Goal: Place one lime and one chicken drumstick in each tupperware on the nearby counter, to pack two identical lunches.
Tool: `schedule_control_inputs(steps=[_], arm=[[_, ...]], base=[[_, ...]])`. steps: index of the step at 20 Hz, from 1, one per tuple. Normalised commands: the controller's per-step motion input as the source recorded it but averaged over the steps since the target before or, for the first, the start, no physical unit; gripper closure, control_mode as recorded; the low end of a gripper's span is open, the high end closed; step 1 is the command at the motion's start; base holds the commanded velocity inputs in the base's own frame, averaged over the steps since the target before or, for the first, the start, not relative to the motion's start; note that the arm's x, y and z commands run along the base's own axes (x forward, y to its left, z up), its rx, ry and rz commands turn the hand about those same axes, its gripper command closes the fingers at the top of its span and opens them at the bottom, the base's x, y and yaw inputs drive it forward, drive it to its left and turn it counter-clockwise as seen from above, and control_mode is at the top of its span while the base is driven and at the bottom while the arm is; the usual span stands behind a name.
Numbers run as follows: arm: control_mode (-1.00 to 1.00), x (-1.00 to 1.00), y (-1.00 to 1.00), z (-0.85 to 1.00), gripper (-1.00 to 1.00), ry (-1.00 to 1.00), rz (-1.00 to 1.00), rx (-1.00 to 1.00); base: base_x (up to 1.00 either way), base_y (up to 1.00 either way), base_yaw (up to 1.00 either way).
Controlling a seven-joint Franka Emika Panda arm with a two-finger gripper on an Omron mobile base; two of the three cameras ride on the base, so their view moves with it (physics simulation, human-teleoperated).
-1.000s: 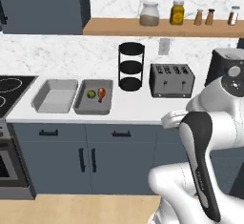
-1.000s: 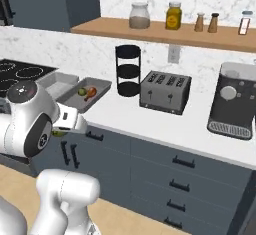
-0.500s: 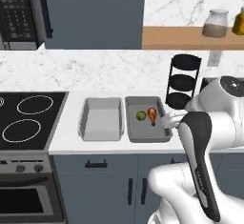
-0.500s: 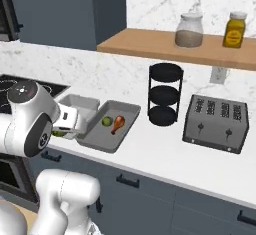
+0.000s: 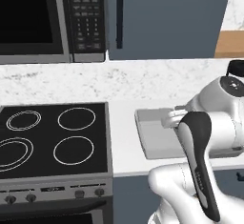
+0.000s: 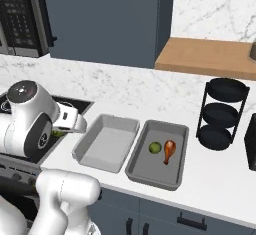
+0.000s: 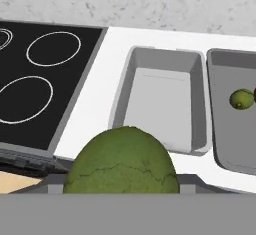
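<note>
Green fills the bottom of your hand view: a lime (image 7: 122, 161) sits clamped in the hand (image 6: 64, 129), big and close to the lens, so you're carrying it and not yet over anything that should receive it. In the right base view the hand hangs at the counter's (image 6: 220, 171) left edge, near the black stovetop (image 5: 50, 137), with a sliver of green under the wrist.

Ahead lie the two grey tupperware boxes, side by side and nearly touching. The near one (image 7: 160, 99) has nothing in it. The far one (image 6: 157, 154) already holds a second lime (image 6: 155, 148) and the chicken drumstick (image 6: 169, 151), lying just beside each other.

Your main risk is letting go early: from here the fruit would land on the floor in front of the counter and, being round, probably roll off. Overshoot instead and you'd double up limes in the far box, leaving the lunches uneven. Drop from too high over the near box and it could bounce over the sloped wall. The carried lime also blocks much of your view downward, so judge the alignment from the right base view. No second drumstick is visible here for the near box.
</note>
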Motion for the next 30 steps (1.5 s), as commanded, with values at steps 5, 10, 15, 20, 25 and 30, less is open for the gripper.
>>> schedule_control_inputs(steps=[5,10,15,20,25,30], arm=[[-1.00,0.45,-0.12,-0.44,1.00,0.00,-0.05,-0.04],[-1.00,0.53,-0.67,-0.58,1.00,0.00,-0.01,0.00],[-1.00,0.58,-0.53,-0.66,1.00,0.00,0.00,0.00],[-1.00,0.87,-0.02,-0.62,1.00,0.00,0.00,0.00],[-1.00,0.87,0.00,-0.44,1.00,0.08,0.00,0.00],[-1.00,0.76,0.05,-0.44,1.00,0.16,0.00,0.00]], base=[[0.13,0.05,-0.03],[0.00,0.00,0.00],[0.00,0.00,0.00],[0.00,0.00,0.00],[0.00,0.00,0.00],[0.00,0.00,0.00]])
